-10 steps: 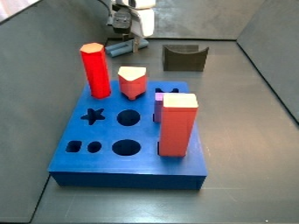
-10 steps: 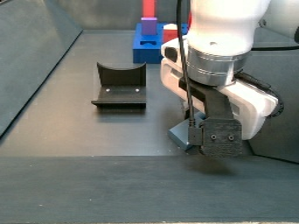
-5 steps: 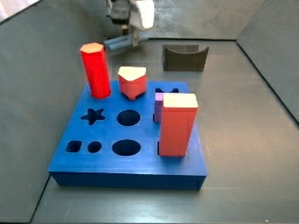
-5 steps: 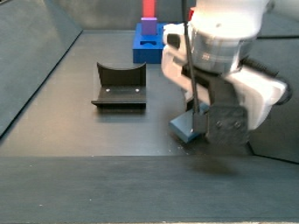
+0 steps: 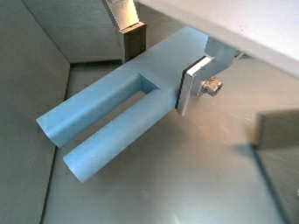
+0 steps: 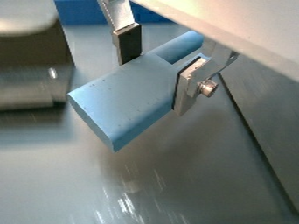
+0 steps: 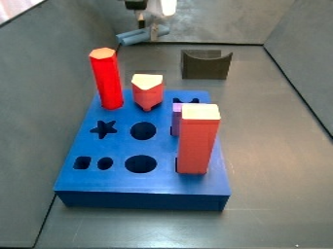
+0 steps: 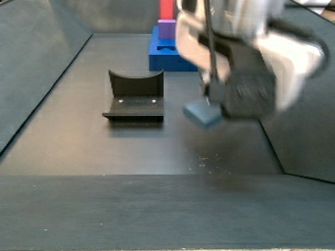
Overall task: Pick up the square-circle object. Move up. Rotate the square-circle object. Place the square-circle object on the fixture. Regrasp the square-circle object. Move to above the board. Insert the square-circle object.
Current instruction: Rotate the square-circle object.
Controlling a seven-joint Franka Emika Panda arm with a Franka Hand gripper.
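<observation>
The square-circle object [image 5: 117, 118] looks like smooth matt plastic, pale blue, its faces evenly shaded in both wrist views. The gripper [image 6: 158, 59] clamps it with flat silver metal fingers [image 6: 191, 84], brushed and faintly shiny, one carrying a bright screw head. The floor [image 6: 152, 188] is dark grey and semi-glossy, showing soft reflections. In a side view, the board [image 7: 143, 180] appears smooth blue plastic, the fixture [image 8: 132, 96] dull and dark.

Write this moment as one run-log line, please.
gripper: shut on square-circle object | object: lifted off floor | fixture: empty | phase: move up
</observation>
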